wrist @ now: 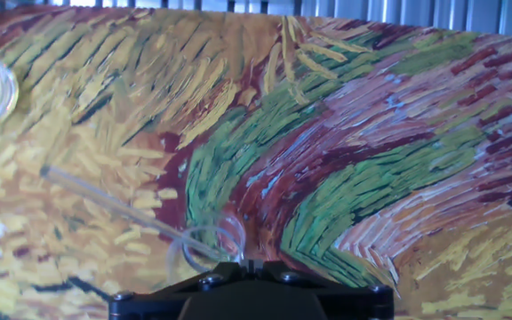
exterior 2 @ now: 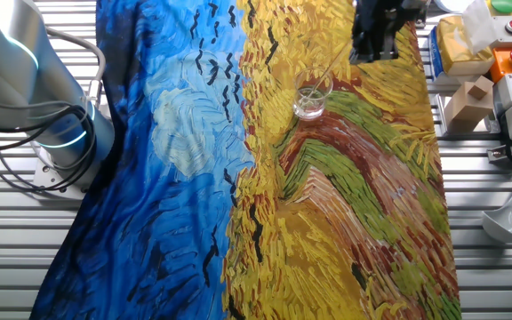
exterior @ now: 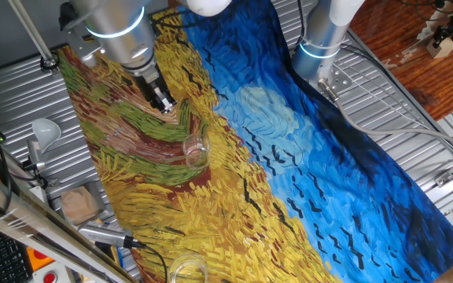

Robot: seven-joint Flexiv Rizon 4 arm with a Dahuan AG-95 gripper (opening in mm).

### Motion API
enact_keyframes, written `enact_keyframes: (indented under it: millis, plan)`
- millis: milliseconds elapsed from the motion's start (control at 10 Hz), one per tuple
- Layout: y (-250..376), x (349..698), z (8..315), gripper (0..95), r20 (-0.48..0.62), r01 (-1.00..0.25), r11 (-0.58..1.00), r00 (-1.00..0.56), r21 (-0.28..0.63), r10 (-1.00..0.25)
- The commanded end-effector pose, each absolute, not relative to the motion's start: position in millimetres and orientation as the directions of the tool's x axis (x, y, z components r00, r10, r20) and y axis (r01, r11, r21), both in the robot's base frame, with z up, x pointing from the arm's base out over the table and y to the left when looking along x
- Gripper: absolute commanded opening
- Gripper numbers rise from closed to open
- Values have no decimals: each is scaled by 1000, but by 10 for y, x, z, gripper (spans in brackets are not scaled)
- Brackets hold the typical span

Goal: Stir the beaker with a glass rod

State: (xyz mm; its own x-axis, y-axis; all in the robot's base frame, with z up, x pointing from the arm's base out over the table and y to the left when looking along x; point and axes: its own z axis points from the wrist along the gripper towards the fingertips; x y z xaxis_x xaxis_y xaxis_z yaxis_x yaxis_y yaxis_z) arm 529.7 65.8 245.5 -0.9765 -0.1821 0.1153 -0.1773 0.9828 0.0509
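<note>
The table is covered by a painted cloth of blue, yellow, green and brown strokes. The beaker stands upright on the yellow part of the cloth, near the green and brown bands; in the other fixed view it is at the far middle of the cloth. The rod leans in the beaker, tilted, its upper end rising toward the fingers. In the hand view the rod runs from the left down to the beaker, which sits just above the fingers' black base at the bottom edge. In one fixed view the fingers hang just above and left of the beaker. Whether they are together or clamped on the rod, I cannot tell. A second, wider glass stands at the cloth's near edge.
</note>
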Motion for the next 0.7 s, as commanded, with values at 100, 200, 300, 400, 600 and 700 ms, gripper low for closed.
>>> enact_keyframes:
  millis: [100, 200, 300, 400, 600, 700]
  plan:
    - [636, 5263, 2454, 0, 109, -194, 980, -974, 50, -199]
    - [636, 5263, 2454, 0, 108, -218, 974, -969, 55, -223]
    - [636, 5263, 2454, 0, 105, -250, 966, -961, 62, -255]
    - [636, 5263, 2454, 0, 106, -307, 950, -944, 62, -312]
    - [636, 5263, 2454, 0, 102, -331, 941, -936, 65, -336]
    - [636, 5263, 2454, 0, 98, -333, 941, -936, 64, -338]
